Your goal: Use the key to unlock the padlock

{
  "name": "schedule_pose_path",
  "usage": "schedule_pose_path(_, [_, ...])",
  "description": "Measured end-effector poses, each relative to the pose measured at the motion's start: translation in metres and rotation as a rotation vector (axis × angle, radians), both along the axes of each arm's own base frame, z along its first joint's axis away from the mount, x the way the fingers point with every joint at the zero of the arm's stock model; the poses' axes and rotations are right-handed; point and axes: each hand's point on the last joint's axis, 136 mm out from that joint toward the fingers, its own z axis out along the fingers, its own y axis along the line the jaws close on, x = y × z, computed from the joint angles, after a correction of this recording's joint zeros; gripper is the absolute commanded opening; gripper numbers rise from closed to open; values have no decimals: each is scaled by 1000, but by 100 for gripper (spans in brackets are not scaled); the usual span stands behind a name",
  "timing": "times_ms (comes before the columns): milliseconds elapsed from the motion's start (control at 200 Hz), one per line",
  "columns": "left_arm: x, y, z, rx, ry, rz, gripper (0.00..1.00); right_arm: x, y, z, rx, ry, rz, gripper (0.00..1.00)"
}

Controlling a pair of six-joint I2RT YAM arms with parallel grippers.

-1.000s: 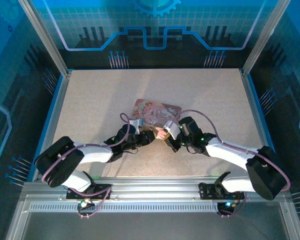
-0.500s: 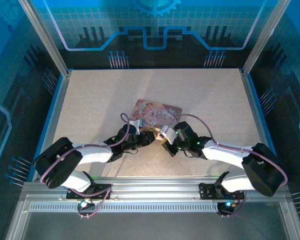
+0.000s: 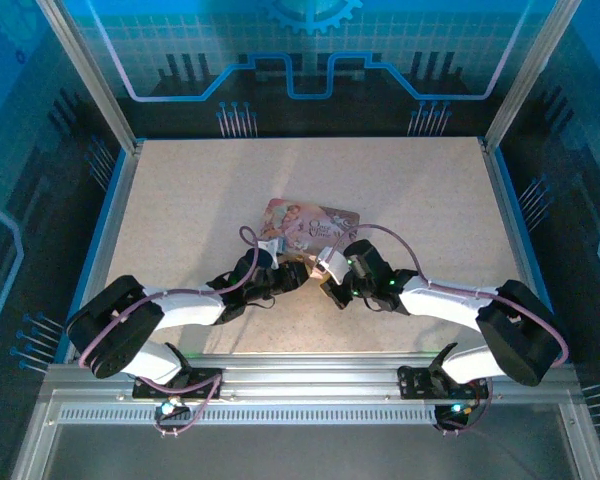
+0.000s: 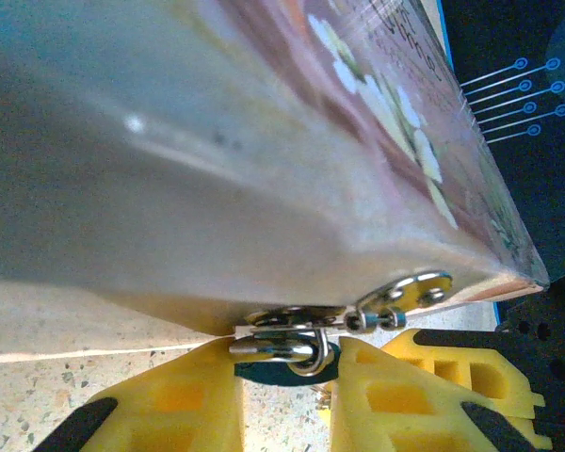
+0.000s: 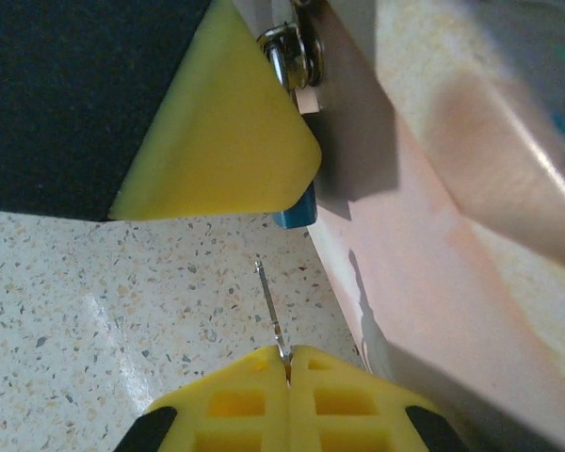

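The tiny padlock (image 4: pixel 292 351) hangs from the hasp (image 4: pixel 400 294) on the near edge of the pink tin (image 3: pixel 315 220). Its silver shackle passes through the hasp loop above a dark blue body. My left gripper (image 4: pixel 284 379) is shut on it, one yellow finger on each side. In the right wrist view a blue corner of the padlock (image 5: pixel 298 211) peeks out under a left finger (image 5: pixel 221 132). My right gripper (image 5: pixel 288 354) is shut on the thin silver key (image 5: pixel 271 311). The key's tip points up toward the padlock and stops a short way below it.
The tin's pale side wall (image 5: pixel 433 254) runs close along the right of the key. Both grippers (image 3: pixel 300 274) meet at the tin's near edge, mid-table, over speckled tabletop (image 3: pixel 180 190). A metal frame and blue walls surround the table.
My right arm has moved left, bringing the key closer to the left gripper and the padlock. The left gripper has held its place, and the tin shifted slightly.
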Motion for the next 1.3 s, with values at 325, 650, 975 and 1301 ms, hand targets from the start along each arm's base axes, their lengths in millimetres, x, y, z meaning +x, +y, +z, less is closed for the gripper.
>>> schedule_pose_path(325, [0,2,5,-15,13,21,24,7,3,6,9,-12,1,2])
schedule_pose_path(650, [1,5,6,-22,30,45,24,12,6,7,5,-19,10,1])
schedule_pose_path(975, [1,4,7,-34,47,57,25,12,6,8,5,-23,11,1])
schedule_pose_path(1301, [1,-2,14,-73,74,52,25,8,1,13,13,-32,2,1])
